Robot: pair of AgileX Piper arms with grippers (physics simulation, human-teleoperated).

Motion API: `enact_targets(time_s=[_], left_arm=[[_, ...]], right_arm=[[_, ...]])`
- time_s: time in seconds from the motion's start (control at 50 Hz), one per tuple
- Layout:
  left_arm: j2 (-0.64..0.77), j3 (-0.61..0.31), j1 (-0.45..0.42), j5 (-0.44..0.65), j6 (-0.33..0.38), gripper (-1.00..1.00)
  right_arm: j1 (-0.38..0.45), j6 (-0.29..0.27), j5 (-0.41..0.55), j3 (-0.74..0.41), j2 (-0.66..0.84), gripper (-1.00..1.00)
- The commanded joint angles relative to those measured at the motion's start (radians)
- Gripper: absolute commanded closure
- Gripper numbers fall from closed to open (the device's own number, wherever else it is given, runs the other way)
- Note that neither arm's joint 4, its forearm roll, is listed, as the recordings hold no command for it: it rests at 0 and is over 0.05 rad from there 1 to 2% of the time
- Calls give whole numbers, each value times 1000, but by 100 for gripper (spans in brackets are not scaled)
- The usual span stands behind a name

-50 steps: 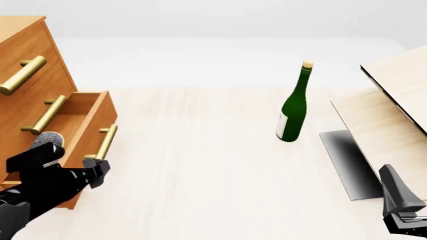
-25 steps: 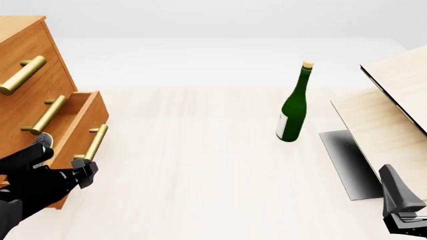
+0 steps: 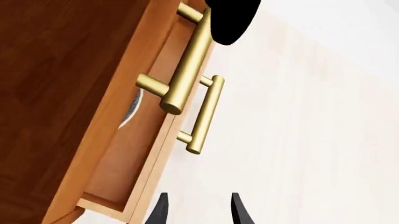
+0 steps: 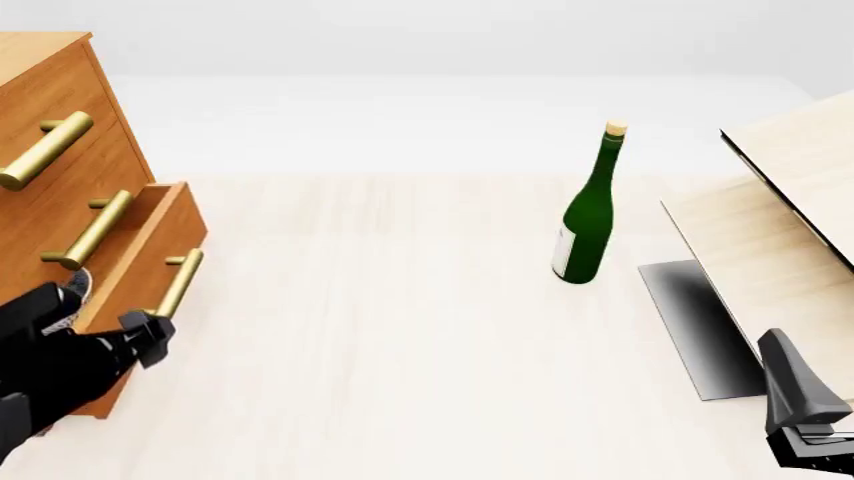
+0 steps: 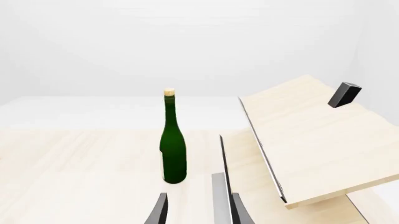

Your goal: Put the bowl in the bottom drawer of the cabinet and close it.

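The left gripper sits low at the near left, right at the front of the bottom drawer. Its fingers stand apart with nothing between them in the wrist view, so it is released, and it looks to be pressing on the drawer front just below the handle. The drawer is out only a little from the cabinet. The bowl is inside it, showing as a speckled sliver in the gap. So the placing looks done; what is left, I judge, is the last short push to shut the drawer flush.

The right gripper rests at the near right, fingers parted and empty. Beyond it stand a green bottle mid-table and a pale box at the right, both well apart from the cabinet. Nothing blocks the drawer's path.
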Motion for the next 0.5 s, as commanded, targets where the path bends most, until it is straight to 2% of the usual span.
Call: enact_targets(time_s=[0.02,0.2,0.32,0.5], left_arm=[[51,-2,22,-60,-29,-100],[60,-24,49,-69,-22,-100],[131,-19,41,-128,-44,-100],[191,-16,62,-168,-36,-100]], right_arm=[[0,0,0,0,0,-100],[0,0,0,0,0,-100],[0,0,0,0,0,-100],[0,0,0,0,0,-100]])
